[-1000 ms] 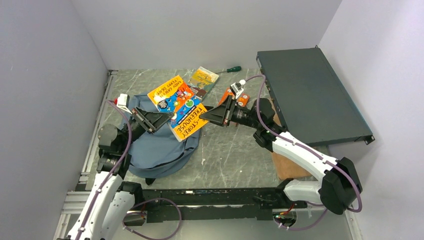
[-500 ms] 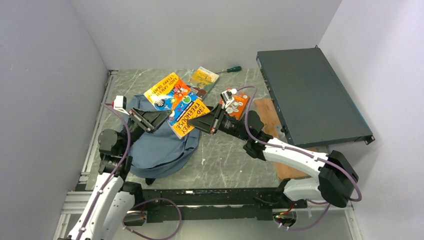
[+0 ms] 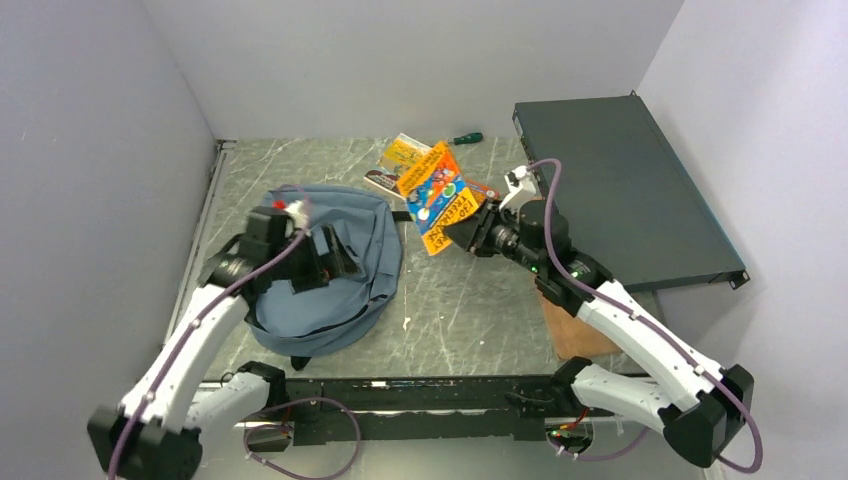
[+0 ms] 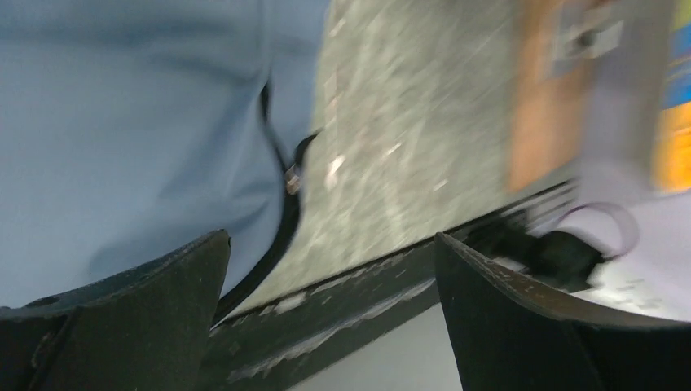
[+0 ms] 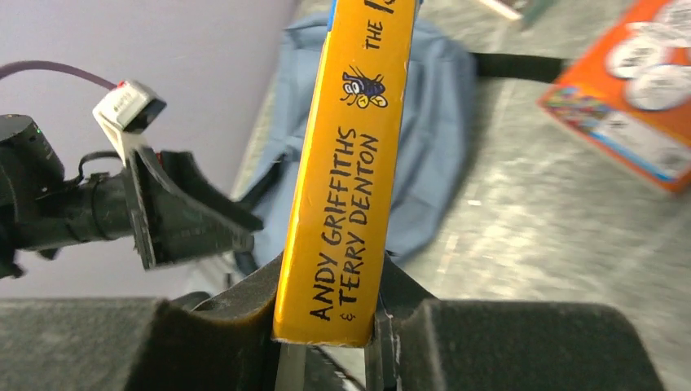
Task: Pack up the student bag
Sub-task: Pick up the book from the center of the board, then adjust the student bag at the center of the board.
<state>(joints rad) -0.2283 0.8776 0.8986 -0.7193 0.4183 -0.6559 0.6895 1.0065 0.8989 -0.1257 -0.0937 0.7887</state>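
The student bag [image 3: 365, 240], a soft grey-blue backpack, lies flat on the left of the table. My left gripper [image 3: 335, 265] hovers over its middle, open and empty; in the left wrist view the bag [image 4: 122, 122] fills the left, and only the table's near edge shows between the spread fingers [image 4: 155, 301]. My right gripper [image 3: 470, 232] is shut on a yellow-orange book [image 3: 437, 195], held up on edge just right of the bag. In the right wrist view the pads clamp the book's yellow spine [image 5: 350, 163], with the bag [image 5: 440, 122] behind it.
A flat dark grey metal box [image 3: 620, 190] fills the back right. A second yellow book [image 3: 402, 155], a green-handled screwdriver [image 3: 462, 138] and an orange box [image 5: 627, 106] lie at the back. A brown board [image 3: 572, 325] sits under the right arm.
My left gripper let go of the book, opened wide and swung back over the bag. The right gripper carried the book right, turning it on edge.
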